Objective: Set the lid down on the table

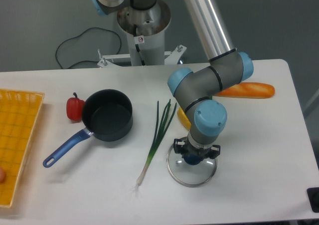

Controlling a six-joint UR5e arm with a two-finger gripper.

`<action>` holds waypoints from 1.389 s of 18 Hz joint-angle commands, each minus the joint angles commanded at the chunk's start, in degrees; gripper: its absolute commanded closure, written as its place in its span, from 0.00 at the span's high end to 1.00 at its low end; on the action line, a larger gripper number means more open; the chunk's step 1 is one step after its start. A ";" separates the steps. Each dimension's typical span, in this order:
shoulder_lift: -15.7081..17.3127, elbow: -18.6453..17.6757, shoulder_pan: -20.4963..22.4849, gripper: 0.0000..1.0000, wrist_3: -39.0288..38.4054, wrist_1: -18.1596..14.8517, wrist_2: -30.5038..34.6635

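The lid, a clear glass disc with a metal rim and a blue knob, lies flat on the white table, right of the spring onion. My gripper points straight down over the knob. Its jaws stand spread on either side of the knob and look open; the wrist hides the fingertips. The dark saucepan with a blue handle stands uncovered at centre left.
A spring onion lies between the saucepan and the lid. A red pepper sits left of the saucepan. A yellow woven tray is at the left edge. A baguette and a yellow item lie behind my arm.
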 joint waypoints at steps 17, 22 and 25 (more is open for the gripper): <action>0.09 0.18 -0.09 0.66 0.09 0.09 0.09; 0.09 0.18 -0.09 0.69 0.09 0.09 0.09; 0.09 0.18 -0.09 0.69 0.09 0.09 0.09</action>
